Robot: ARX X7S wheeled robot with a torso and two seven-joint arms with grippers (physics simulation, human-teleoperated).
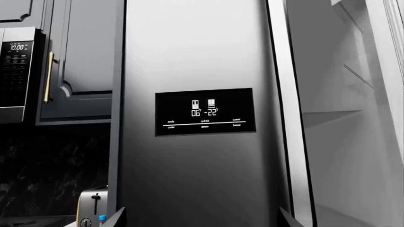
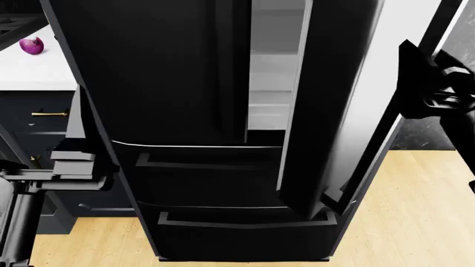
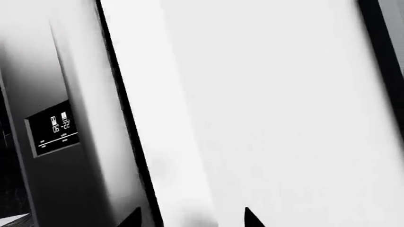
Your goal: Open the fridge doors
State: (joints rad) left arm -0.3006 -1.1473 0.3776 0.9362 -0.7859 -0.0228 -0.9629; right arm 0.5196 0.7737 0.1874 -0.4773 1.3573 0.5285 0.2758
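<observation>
Of the fridge doors, the left door (image 2: 163, 72) is a glossy black panel and stands shut. In the left wrist view this door (image 1: 202, 56) fills the middle, with a lit display panel (image 1: 205, 111) on it. My left gripper (image 1: 202, 220) faces it, open, with nothing between its fingertips. The right door (image 2: 334, 100) is swung outward, leaving a gap onto the white fridge interior (image 2: 271, 83). My right gripper (image 3: 192, 220) is open close to that door's white inner lining (image 3: 265, 104). The door's dark edge (image 3: 126, 118) runs down between the fingertips. Whether they touch it I cannot tell.
Below the doors sit two wide black drawer fronts (image 2: 215, 167) (image 2: 245, 228). To the fridge's left are a microwave (image 1: 19, 71), a navy cabinet with a brass pull (image 1: 48, 78), a toaster (image 1: 93, 208), and a purple onion (image 2: 31, 45) on the white counter (image 2: 37, 72). Wooden floor (image 2: 415, 222) lies at the right.
</observation>
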